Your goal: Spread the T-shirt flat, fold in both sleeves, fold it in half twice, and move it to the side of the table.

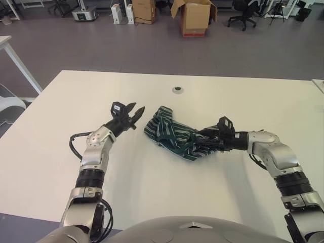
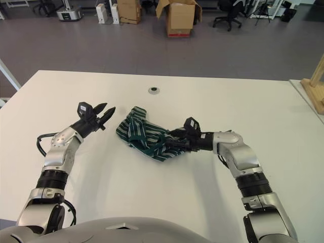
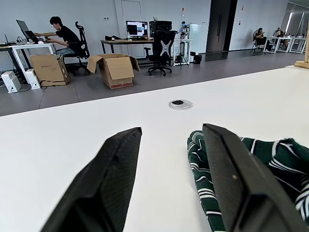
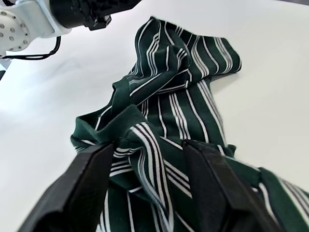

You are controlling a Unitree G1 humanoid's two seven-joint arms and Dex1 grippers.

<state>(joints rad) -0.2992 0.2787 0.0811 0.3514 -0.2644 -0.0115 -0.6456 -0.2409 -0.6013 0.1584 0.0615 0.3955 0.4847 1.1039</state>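
Observation:
A dark green T-shirt (image 1: 169, 132) with white stripes lies crumpled in a heap near the middle of the white table (image 1: 152, 192). My left gripper (image 1: 138, 107) hovers just left of the heap's left end, open and holding nothing; in the left wrist view its gripper (image 3: 171, 129) frames bare table, with the T-shirt (image 3: 270, 159) beside one finger. My right gripper (image 1: 202, 143) is pushed into the heap's right end. In the right wrist view this gripper (image 4: 149, 145) stands open, its fingers (image 4: 91, 188) straddling a raised fold of the T-shirt (image 4: 183, 96).
A small round grommet (image 1: 177, 90) sits in the table behind the shirt. Bare table surrounds the heap on all sides. A wooden frame (image 2: 315, 88) stands past the right edge. Cardboard boxes (image 1: 195, 17) and chairs stand on the floor beyond the far edge.

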